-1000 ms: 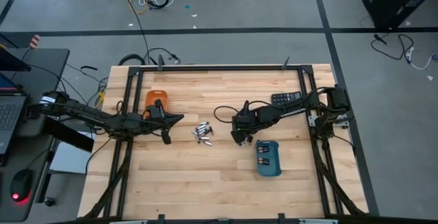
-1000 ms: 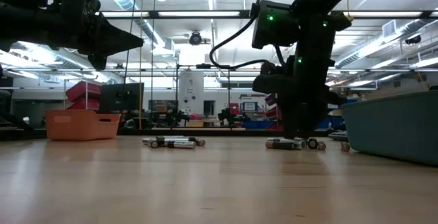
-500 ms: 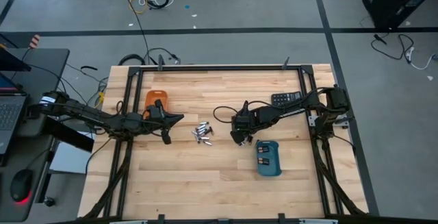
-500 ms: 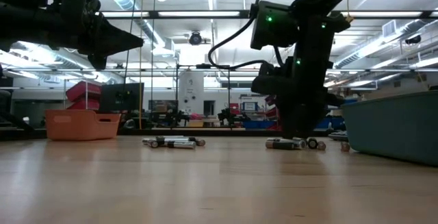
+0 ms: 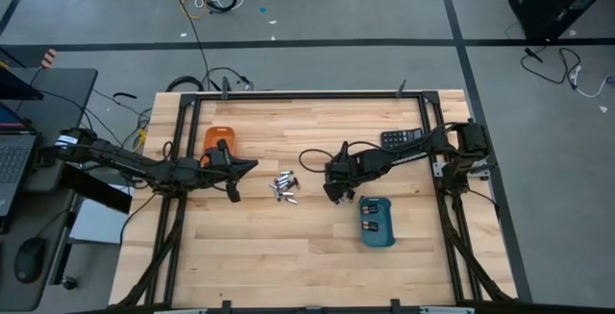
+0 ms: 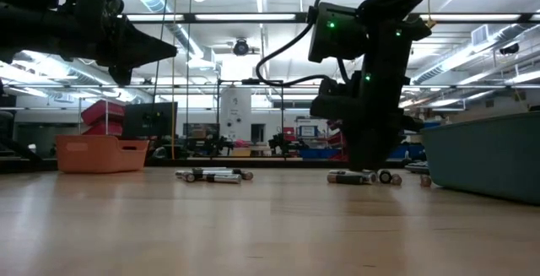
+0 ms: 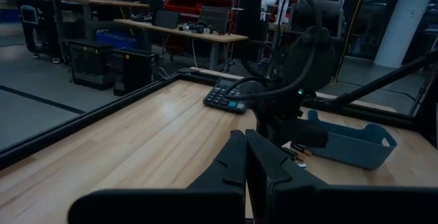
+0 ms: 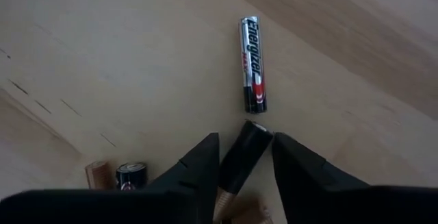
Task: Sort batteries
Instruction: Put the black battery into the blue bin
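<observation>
We found the right gripper (image 8: 243, 157) narrowing around one battery (image 8: 241, 154); a loose pile (image 5: 282, 187) remained mid-table, unsorted.

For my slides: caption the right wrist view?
Right gripper straddles a dark battery on the table, an Energizer cell beyond.

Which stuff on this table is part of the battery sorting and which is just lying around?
Job:
batteries
battery between the right gripper fingers
orange tray
blue tray

Lying about:
calculator
</observation>
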You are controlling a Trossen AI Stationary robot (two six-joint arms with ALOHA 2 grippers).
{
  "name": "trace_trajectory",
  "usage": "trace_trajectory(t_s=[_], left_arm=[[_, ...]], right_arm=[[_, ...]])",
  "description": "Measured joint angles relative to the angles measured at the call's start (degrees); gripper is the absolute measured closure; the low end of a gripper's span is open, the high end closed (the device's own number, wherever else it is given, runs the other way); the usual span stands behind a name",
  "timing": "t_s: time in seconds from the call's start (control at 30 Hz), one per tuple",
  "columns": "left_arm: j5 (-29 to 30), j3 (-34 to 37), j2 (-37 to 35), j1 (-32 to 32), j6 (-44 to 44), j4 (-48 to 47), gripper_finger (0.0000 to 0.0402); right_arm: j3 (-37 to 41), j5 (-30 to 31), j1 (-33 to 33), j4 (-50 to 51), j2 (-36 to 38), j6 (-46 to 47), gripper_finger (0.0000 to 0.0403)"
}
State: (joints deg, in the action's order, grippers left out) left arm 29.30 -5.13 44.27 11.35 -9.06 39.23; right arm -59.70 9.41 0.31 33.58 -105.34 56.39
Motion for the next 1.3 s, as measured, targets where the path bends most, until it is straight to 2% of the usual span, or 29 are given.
trace_trajectory(t_s=[0.4,0.7,0.97,1.1,1.2,1.3], left_arm=[[0.0,0.0,0.0,0.0,0.0,-0.1,0.0401],[0.0,0.0,0.0,0.0,0.0,-0.2,0.0401],[0.0,0.0,0.0,0.0,0.0,-0.1,0.0401],[0.0,0.0,0.0,0.0,0.0,0.0,0.0401],[0.0,0.0,0.0,0.0,-0.1,0.0,0.0401],[0.0,0.0,0.0,0.0,-0.4,0.0,0.0401]], right_arm=[[0.0,0.4,-0.1,-0.6,-0.1,-1.3,0.0376],[0.1,0.6,-0.1,-0.7,1.0,-1.8,0.0368],[0.2,-0.6,-0.1,-0.4,7.4,-5.7,0.0379],[0.2,-1.2,0.3,-0.5,11.1,-11.0,0.0379],[0.2,-4.9,1.4,-0.4,13.8,-17.8,0.0379],[0.2,-12.1,3.5,-0.1,16.7,-25.4,0.0379]])
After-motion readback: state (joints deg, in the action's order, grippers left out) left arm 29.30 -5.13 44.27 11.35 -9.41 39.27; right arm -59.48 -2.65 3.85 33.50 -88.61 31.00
